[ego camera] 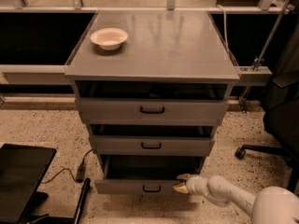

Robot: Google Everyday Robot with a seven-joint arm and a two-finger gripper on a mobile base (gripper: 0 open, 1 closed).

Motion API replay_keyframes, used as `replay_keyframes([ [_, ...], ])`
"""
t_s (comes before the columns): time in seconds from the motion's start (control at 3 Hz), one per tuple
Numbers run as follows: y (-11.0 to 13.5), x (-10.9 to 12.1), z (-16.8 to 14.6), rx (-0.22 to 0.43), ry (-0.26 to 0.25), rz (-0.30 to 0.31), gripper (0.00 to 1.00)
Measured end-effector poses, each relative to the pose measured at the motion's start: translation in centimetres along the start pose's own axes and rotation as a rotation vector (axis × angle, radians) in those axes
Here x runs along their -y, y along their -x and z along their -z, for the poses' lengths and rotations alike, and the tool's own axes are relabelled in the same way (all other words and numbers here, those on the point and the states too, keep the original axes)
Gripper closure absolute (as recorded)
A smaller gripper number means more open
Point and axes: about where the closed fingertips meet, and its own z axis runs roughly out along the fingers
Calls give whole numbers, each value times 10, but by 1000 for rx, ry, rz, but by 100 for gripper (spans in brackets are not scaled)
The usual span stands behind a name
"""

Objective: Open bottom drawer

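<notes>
The bottom drawer point(126, 186) is the narrowest grey front at the foot of the cabinet, with a small black centre handle point(151, 188). It stands pulled out a little, with a dark gap above its front. My gripper point(181, 183) reaches in from the lower right on a white arm. Its cream fingers are closed, one above and one below the drawer front's top right edge. The gripper sits to the right of the handle, not on it.
A mid-width drawer point(152, 145) and the widest drawer point(152, 109) sit above, both slightly out. A white bowl point(109, 38) rests on the cabinet top. A black panel point(21, 171) and a cable lie on the floor at left. A chair base point(261, 150) stands at right.
</notes>
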Motion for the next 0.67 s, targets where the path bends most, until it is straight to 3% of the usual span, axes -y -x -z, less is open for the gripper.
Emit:
replay_keyframes([
  [0.67,-6,-15,12,14,-15,-14,100],
])
